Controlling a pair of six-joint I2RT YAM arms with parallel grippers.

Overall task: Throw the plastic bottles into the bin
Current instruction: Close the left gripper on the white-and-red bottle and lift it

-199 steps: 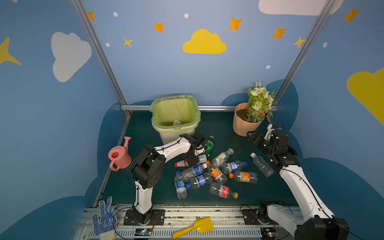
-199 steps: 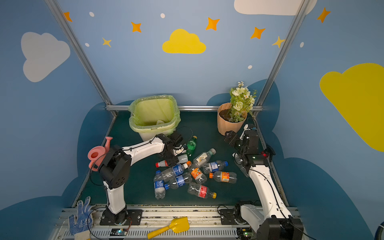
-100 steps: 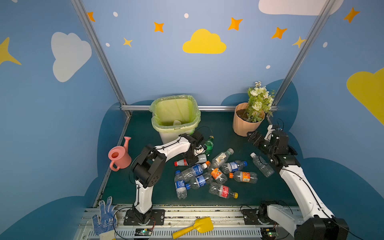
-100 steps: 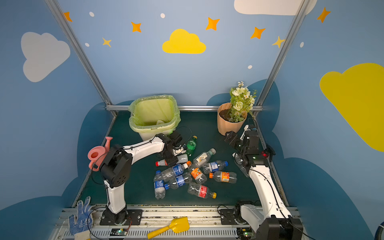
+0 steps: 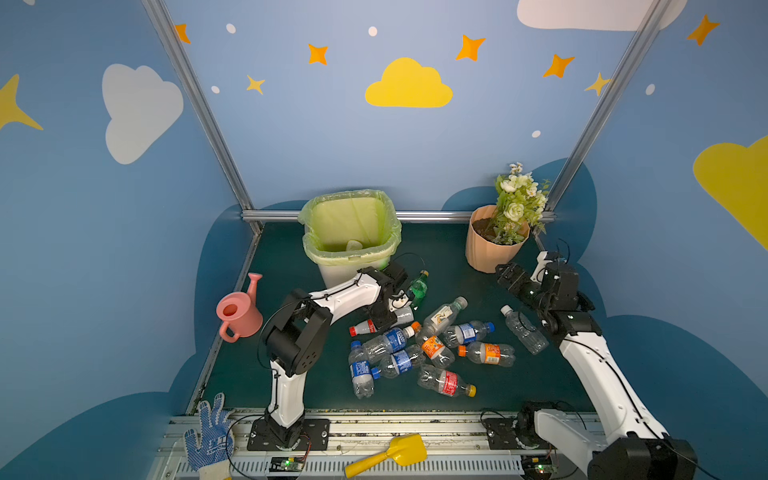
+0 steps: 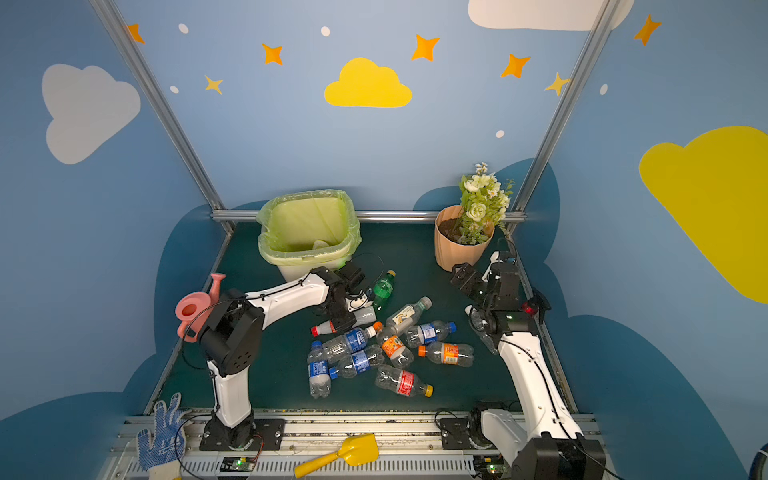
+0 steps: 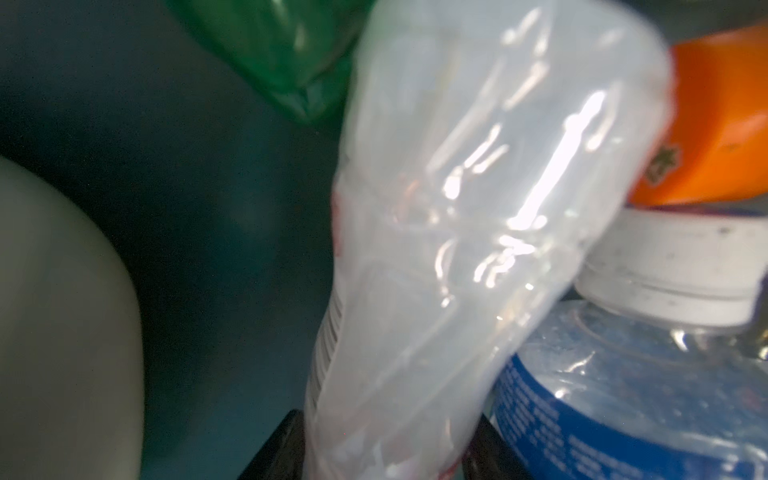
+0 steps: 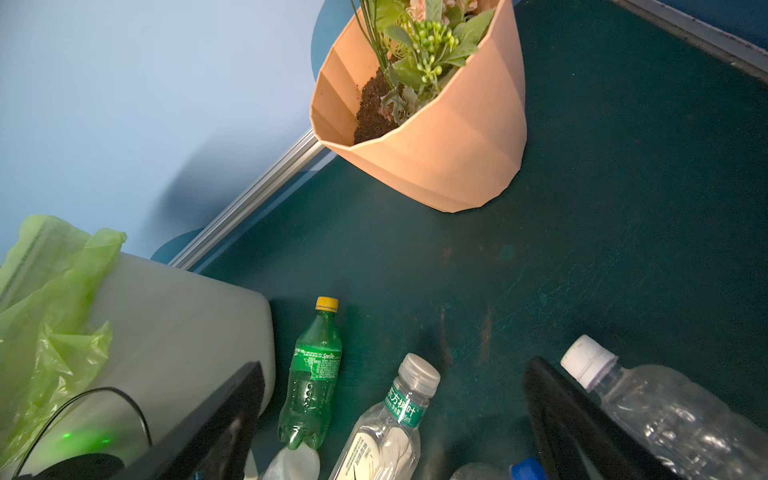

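With left gripper point(image 5: 385, 318) clamped on the red-capped bottle point(image 7: 457, 187) lying on the table point(image 5: 282, 266) just in front of the bin point(image 5: 345, 255), hold firm on the soft wall, lift clear of the blue-label bottle point(image 7: 623, 395) beside it, release only over the rim, and leave the wide-open right gripper point(image 5: 505, 275) out of the way.

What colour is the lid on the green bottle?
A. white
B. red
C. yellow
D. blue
C: the green bottle lying on the floor near the bin has a yellow lid, plain to see in the right wrist view.
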